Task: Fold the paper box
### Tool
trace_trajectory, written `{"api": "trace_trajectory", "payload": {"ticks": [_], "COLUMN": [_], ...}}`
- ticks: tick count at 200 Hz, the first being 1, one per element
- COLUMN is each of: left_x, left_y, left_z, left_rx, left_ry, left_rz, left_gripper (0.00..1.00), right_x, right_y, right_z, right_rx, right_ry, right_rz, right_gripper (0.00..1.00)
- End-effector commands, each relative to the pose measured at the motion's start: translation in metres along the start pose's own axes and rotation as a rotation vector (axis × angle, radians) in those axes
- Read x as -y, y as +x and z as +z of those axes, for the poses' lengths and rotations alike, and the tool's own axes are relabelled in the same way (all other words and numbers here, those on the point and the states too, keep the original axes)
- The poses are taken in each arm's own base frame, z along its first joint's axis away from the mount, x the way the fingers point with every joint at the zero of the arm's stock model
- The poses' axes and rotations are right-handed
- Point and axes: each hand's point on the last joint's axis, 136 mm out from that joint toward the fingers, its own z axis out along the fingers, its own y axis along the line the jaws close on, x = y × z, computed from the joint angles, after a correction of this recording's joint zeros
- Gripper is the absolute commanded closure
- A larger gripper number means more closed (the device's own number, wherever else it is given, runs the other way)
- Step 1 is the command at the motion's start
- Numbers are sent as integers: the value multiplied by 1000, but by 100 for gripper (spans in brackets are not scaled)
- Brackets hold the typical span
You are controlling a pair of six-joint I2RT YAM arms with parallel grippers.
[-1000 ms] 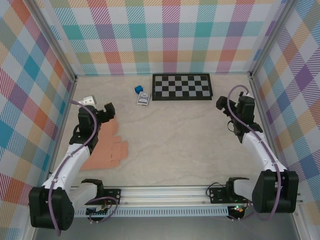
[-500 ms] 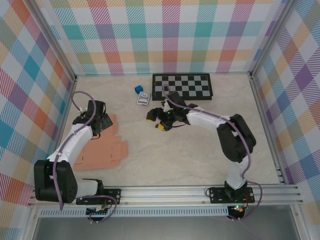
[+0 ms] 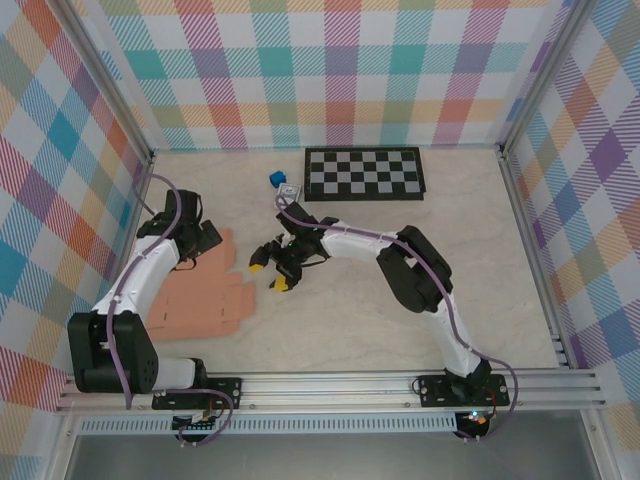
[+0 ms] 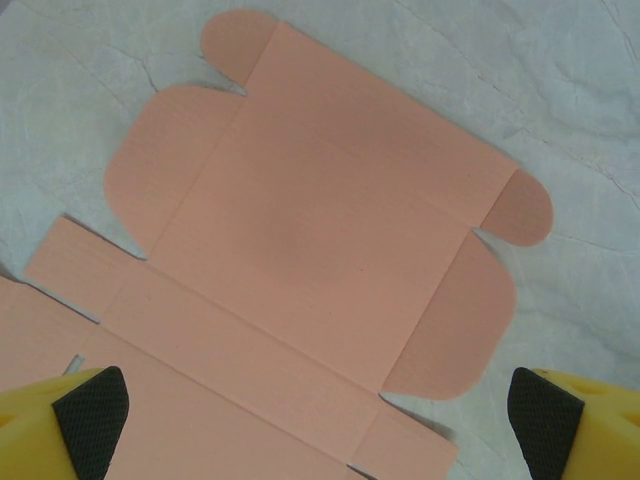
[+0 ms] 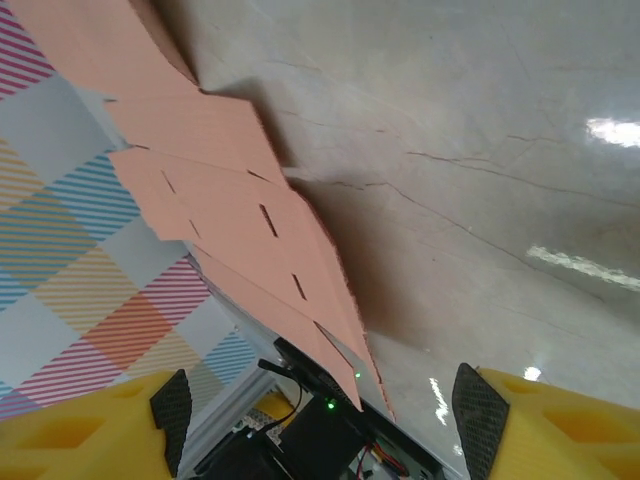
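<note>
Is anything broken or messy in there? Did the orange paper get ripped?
No, nothing looks wrong. The paper box lies flat and unfolded on the table, with no rips or crumples that I can see. The tiny blue cube and the checkerboard mat sit tidily at the back.

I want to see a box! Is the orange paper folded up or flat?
Flat. The paper box lies spread on the table, its flaps out sideways, none standing up.
</note>
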Motion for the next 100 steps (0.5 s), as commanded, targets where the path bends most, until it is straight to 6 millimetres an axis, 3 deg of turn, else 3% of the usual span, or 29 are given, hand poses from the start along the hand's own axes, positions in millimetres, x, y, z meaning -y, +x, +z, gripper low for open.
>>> {"api": "trace_trajectory", "payload": {"ticks": [1,40,85,100], "left_x": [-17,-33,-42,-42], "left_y": [0,-4,-1,0], "left_z": [-12,-16,-4,0], "left_rx": [12,35,-4,-27], "left_ry": [-18,-16,3,20], "left_rz": [27,-55,-156,-190], "left_gripper": [0,0,0,0], "right_x": [8,-1,-10,-10], "right_y": [20,26,22,22], "right_z": [15,28,41,42], "right_rx": [-119,-175,-225,-231], "right_ry": [45,68,70,84], "right_rz": [44,9,-8,-10], "right_gripper": [34,38,55,57]}}
